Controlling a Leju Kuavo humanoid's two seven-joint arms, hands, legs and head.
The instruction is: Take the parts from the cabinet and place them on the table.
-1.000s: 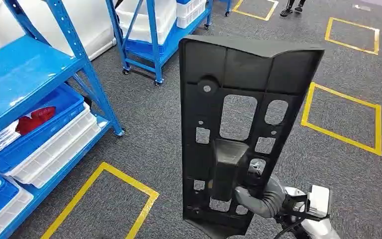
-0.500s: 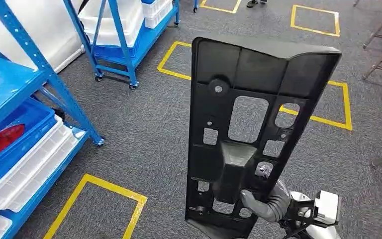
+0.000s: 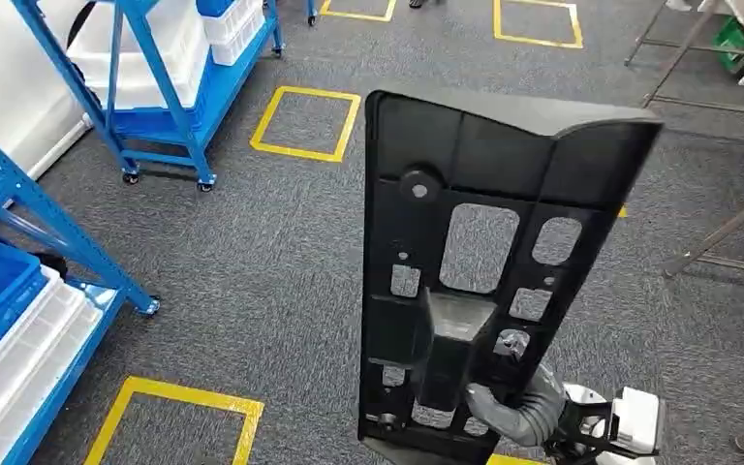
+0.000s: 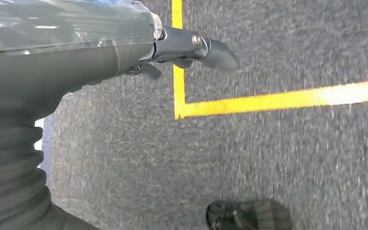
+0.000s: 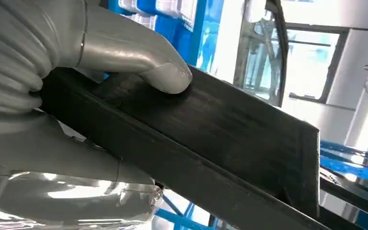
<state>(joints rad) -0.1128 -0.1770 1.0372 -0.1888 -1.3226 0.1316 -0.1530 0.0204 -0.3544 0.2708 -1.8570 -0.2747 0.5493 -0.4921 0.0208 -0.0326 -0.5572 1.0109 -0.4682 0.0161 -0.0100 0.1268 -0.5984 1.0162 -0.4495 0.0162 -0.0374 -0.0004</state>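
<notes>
So right now my right hand is clamped on the bottom end of the big flat black plastic panel with the rectangular cutouts, and the panel stands pretty much upright in front of me, long axis running straight up from my grip, top edge tipped a little away. In the wrist view my thumb is pressed flat on one face with the rest of the hand wrapped under the edge, so the hold looks firm. My left hand hangs down over the grey carpet floor near a yellow tape line, holding nothing, fingers loosely curled rather than spread wide. The blue metal shelving rack sits off to my left, and far right I can see thin metal legs, which I'd guess belong to the table, though I can't see a top. Since the part towers above my hand, I reckon I'll have to tilt that tall end down to lay it flat, and the right arm is the nearer one anyway.
</notes>
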